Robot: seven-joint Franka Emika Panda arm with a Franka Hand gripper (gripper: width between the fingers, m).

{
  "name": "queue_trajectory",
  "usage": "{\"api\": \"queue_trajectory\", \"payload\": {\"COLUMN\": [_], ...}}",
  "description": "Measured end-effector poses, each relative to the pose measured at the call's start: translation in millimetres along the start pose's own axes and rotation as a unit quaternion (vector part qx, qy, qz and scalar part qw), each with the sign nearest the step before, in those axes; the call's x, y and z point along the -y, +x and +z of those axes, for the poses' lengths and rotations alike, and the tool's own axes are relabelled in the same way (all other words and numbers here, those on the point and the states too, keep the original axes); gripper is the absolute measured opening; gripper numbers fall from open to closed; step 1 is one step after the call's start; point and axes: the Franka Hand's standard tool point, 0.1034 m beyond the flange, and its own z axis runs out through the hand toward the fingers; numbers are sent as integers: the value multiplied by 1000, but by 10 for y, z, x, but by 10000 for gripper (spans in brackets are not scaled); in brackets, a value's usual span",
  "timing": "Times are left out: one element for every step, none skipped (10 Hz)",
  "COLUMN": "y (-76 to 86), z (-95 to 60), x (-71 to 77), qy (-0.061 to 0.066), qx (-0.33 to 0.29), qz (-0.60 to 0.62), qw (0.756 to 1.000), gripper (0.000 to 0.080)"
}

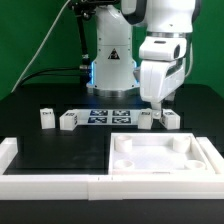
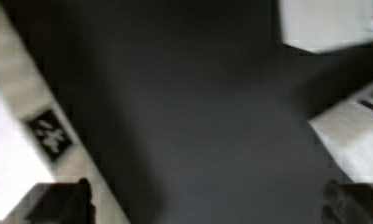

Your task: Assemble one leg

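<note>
Several small white legs stand in a row on the black table: two at the exterior view's left [image 1: 46, 118] [image 1: 68, 121] and two at its right [image 1: 146, 120] [image 1: 170, 119]. My gripper [image 1: 158, 104] hangs just above and between the two right legs, touching neither. In the wrist view, which is blurred, the gripper [image 2: 204, 203] is open, with only dark table between its fingertips [image 2: 58, 202]. Two white shapes [image 2: 334, 25] [image 2: 355, 120] lie to one side of it; they look like legs.
The marker board [image 1: 105, 116] lies between the leg pairs, and a white strip with a tag [image 2: 50, 132] in the wrist view looks like the square panel's edge. The large white square panel [image 1: 160, 158] lies at the front right. A white L-shaped rail [image 1: 50, 170] runs along the front.
</note>
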Motion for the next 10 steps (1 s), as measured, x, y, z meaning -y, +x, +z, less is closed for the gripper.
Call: {"api": "queue_trajectory", "payload": {"y": [-4, 4, 11, 14, 26, 65, 98, 117, 115, 118], "z": [8, 9, 10, 10, 11, 25, 41, 69, 91, 86], "x": [-6, 0, 5, 7, 17, 83, 164, 261, 308, 297], "qy": [1, 3, 5, 6, 9, 12, 20, 27, 29, 30], "qx": [0, -1, -3, -3, -5, -3, -1, 3, 6, 7], "qz": [5, 61, 106, 127, 192, 253, 333, 394, 388, 388], "qw": [1000, 998, 994, 992, 981, 967, 943, 919, 921, 921], "gripper": [649, 649, 649, 649, 649, 649, 649, 649, 649, 649]}}
